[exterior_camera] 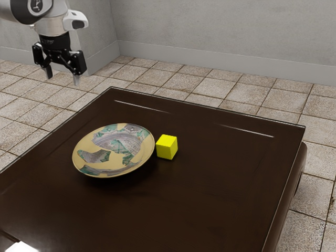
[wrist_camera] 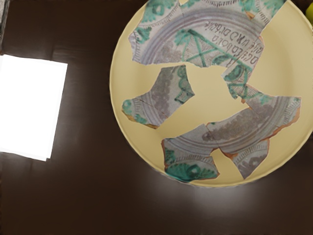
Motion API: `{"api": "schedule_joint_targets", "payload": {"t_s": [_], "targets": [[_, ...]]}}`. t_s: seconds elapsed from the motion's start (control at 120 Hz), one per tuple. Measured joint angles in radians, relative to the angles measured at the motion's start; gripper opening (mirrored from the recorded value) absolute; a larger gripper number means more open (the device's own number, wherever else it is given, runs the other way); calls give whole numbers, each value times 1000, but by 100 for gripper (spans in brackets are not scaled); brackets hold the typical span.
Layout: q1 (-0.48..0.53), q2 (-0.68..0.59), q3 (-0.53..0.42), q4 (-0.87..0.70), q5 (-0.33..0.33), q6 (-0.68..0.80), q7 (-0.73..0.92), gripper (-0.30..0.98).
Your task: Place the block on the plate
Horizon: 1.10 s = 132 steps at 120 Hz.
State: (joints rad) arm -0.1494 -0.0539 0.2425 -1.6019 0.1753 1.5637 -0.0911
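Yellow cube (exterior_camera: 167,147) sits off the patterned plate (exterior_camera: 113,149)

From my station, I have the black two-finger gripper (exterior_camera: 62,76) at the exterior view's upper left, fingers spread wide with nothing between them. The yellow cube rests on the dark table (exterior_camera: 210,189) near the middle of that view, just beside the plate's right-hand rim; I can't tell if they touch.

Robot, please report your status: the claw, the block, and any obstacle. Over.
Claw open, raised, holding nothing. Yellow block on table, beside plate, not on it. Plate rim close to block, may crowd the grasp.
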Motion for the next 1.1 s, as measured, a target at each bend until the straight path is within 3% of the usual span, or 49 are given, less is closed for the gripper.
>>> {"api": "schedule_joint_targets", "payload": {"t_s": [0.183,0.325,0.467,0.6,0.85,1.0,1.1], "targets": [[2,3,-4,-15,-1,-9,-4,69],[34,152,-33,-33,-24,10,3,69],[-1,274,-72,-16,-52,115,91,69],[-3,315,-169,-2,34,168,202,69],[35,587,-190,248,18,210,494,69],[58,699,-210,371,-57,219,656,69],[94,779,-281,455,-76,222,752,69]]}}
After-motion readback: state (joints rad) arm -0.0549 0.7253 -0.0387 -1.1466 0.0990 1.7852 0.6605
